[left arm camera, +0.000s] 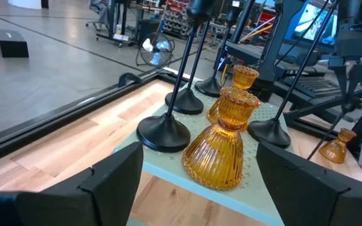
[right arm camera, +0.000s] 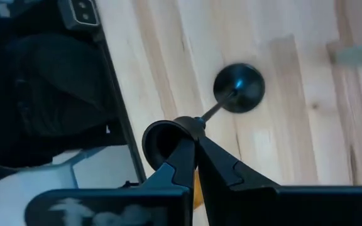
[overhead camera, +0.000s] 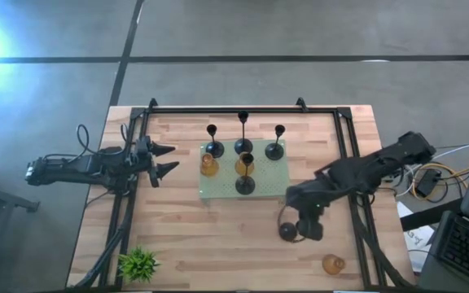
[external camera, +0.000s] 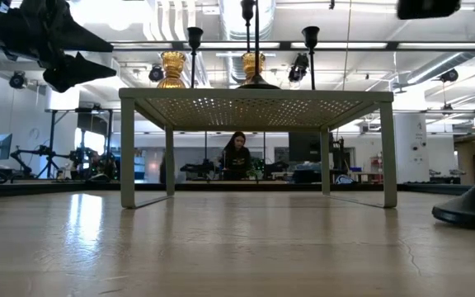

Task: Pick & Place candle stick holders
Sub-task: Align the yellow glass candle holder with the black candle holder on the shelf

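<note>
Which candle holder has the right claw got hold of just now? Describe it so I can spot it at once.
Start from the pale green raised stand in the middle of the wooden table, then look to bare wood off its right corner, under the right claw. There stands a black candle holder, the claw shut on its top. It is the only black one off the stand; the lone amber holder sits apart nearer the table edge.

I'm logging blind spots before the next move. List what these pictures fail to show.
- High view: right gripper hides most of the black holder it grips.
- Low view: that holder's base is cut by the edge.
- Left wrist view: tall stems on the stand run out of frame.
</note>
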`<action>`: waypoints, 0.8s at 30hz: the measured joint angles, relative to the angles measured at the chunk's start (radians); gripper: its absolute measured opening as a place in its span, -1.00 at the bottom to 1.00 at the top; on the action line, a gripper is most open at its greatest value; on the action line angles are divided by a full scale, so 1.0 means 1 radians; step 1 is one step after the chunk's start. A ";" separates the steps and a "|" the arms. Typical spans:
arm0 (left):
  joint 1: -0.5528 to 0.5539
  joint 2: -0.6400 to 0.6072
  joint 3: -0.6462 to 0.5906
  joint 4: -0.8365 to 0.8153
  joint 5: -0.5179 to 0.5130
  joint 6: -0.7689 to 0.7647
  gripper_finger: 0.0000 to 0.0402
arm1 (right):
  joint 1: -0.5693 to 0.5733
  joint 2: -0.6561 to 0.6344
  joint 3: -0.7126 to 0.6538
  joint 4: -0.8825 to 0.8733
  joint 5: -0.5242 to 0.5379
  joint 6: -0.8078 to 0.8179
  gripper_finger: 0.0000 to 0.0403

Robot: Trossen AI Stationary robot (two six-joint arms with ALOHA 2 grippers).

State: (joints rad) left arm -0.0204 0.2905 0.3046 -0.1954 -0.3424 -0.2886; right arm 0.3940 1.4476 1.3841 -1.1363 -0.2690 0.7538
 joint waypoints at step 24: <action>0.000 0.000 0.000 -0.001 0.000 0.001 0.57 | -0.086 0.143 0.159 -0.012 -0.028 -0.267 -0.96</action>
State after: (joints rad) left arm -0.0206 0.2905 0.3042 -0.1959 -0.3420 -0.2874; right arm 0.3077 1.5902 1.5434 -1.1481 -0.2968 0.4868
